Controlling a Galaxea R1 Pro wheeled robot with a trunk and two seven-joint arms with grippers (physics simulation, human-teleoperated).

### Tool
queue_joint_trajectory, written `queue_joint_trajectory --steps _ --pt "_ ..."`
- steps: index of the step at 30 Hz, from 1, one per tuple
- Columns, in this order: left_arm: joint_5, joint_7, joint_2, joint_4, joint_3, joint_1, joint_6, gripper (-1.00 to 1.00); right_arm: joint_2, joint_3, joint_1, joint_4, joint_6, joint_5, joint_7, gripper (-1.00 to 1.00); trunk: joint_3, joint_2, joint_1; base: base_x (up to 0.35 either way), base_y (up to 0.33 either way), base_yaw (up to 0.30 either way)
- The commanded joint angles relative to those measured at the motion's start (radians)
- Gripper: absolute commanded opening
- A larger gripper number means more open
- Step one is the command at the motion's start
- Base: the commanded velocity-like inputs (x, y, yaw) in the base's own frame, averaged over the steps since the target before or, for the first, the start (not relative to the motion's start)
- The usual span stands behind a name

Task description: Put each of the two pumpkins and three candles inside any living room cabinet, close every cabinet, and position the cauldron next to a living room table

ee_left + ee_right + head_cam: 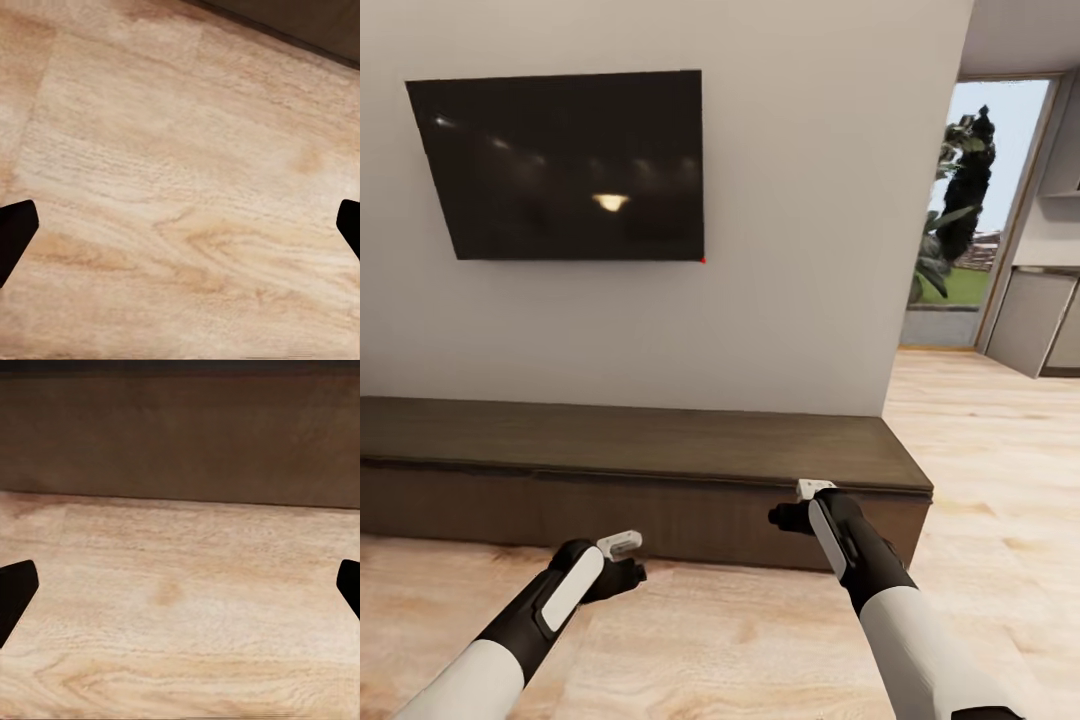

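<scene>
The long, low dark-brown cabinet (660, 445) runs along the wall in front of me, its drawer fronts flush and shut. My left gripper (622, 572) hangs open over the wood floor just before the cabinet's front, its dark fingertips (15, 232) spread wide with nothing between them. Further right, my right gripper (785, 517) is also open and empty, level with the cabinet's front face (180, 435), which it looks at just above the floor. The pumpkins, candles, cauldron and table are out of view.
A large black TV (565, 165) hangs on the wall above the cabinet. To the right of the wall's end, a glass door (965, 220) shows plants outside, with grey kitchen units (1040, 320) beside it. Light wood floor (760, 640) stretches around both arms.
</scene>
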State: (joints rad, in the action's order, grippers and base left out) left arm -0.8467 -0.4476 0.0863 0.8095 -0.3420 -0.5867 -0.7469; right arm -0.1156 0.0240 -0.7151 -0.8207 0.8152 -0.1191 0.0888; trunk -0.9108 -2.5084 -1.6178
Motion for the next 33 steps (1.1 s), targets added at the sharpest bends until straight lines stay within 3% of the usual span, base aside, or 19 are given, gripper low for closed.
queue_joint_trajectory --steps 1,26,33 --pt "-0.011 -0.010 0.001 0.000 0.002 -0.001 0.000 1.00 0.000 0.003 0.000 -0.001 0.004 -0.010 0.009 1.00 0.002 0.000 0.001 -0.235 0.103 0.263" --pt "-0.009 -0.010 -0.001 0.000 0.014 -0.001 0.000 1.00 0.000 0.005 0.000 -0.001 0.003 -0.007 0.009 1.00 0.085 0.006 0.012 -0.036 0.028 0.263" --pt "-0.008 -0.010 0.000 0.001 0.014 -0.001 0.000 1.00 0.001 0.005 0.000 0.000 0.002 -0.007 0.009 1.00 0.081 0.006 0.012 0.000 0.000 0.263"
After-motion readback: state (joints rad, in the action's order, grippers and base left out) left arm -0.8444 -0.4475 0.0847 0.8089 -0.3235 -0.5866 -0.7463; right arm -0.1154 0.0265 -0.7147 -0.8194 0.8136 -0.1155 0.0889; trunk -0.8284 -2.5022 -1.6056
